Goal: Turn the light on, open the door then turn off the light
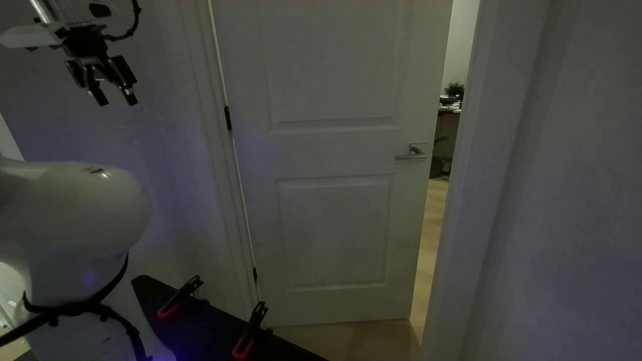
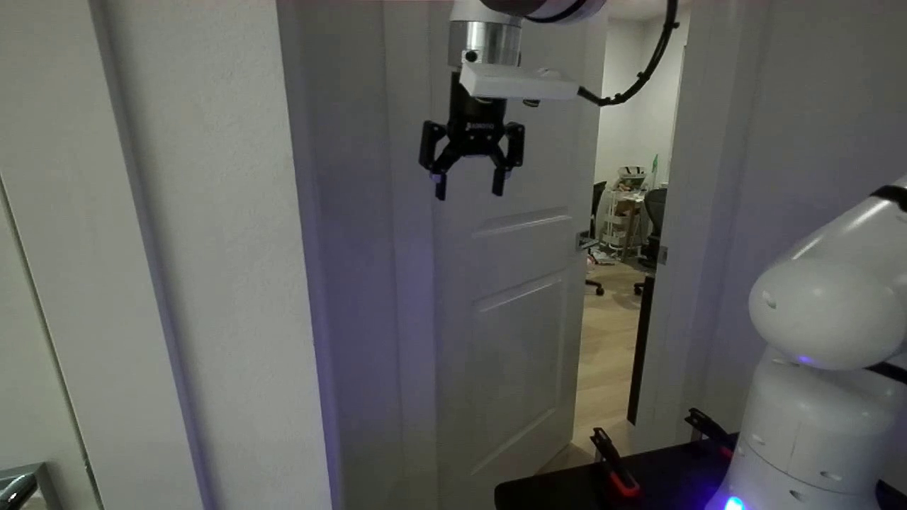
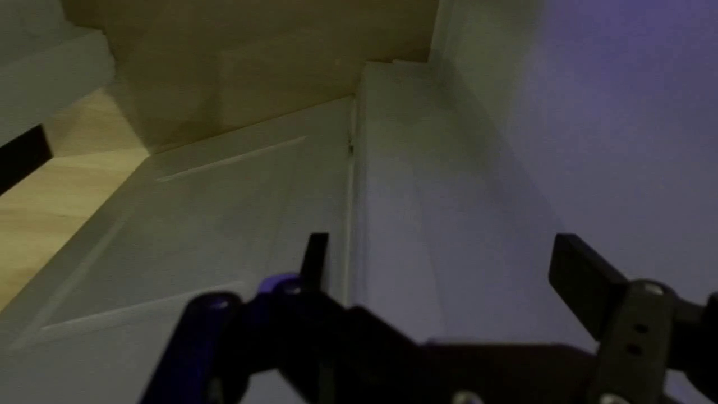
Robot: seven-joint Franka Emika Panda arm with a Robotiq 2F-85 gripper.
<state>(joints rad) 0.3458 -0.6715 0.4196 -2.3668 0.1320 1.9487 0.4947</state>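
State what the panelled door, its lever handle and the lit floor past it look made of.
Panelled door: probably painted wood or moulded composite, low sheen; smooth white face, no grain showing; core can't be told.
Lever handle: likely metal, satin or polished; silvery with bright edges.
Lit floor: wood or wood-look laminate; pale tan, faint grain-like streaks.

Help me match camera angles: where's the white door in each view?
In an exterior view: the door, mid-picture, reaching the top.
In an exterior view: the door, right of centre, partly behind the gripper.
Wrist view: the door, left half, partly behind the gripper.
Shared landmark: lit wood floor past the door's free edge.
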